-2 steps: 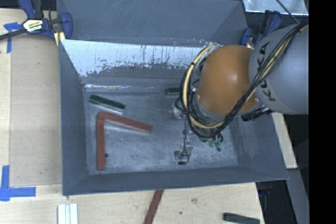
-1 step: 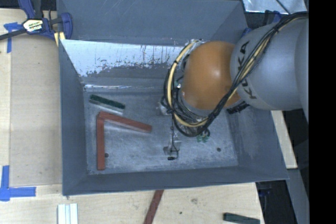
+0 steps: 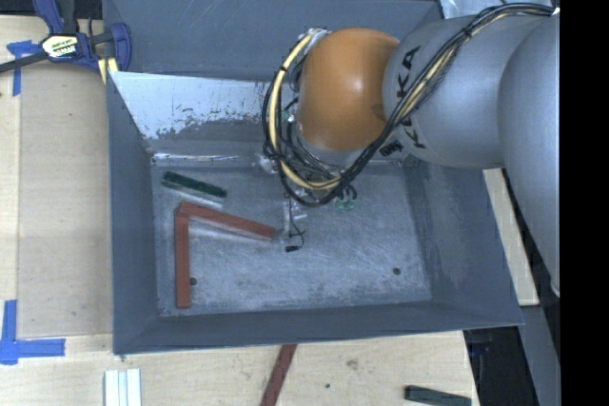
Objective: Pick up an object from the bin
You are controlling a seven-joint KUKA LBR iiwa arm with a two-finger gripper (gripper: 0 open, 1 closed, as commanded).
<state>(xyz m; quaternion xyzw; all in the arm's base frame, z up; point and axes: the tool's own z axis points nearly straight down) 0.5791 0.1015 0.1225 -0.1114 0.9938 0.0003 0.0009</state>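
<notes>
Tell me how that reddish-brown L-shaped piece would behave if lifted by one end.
Probably stiff: both arms of the L-shaped piece look straight. Lifted at the end near the tool, it would likely tilt. Lying flat, it shouldn't roll.

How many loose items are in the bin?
2: a red-brown L-shaped piece on the left side of the bin and a dark green stick beyond it, toward the far wall. The arm may hide more.

Black "KUKA" lettering, partly hidden, stands on the grey arm (image 3: 476, 100).
</notes>
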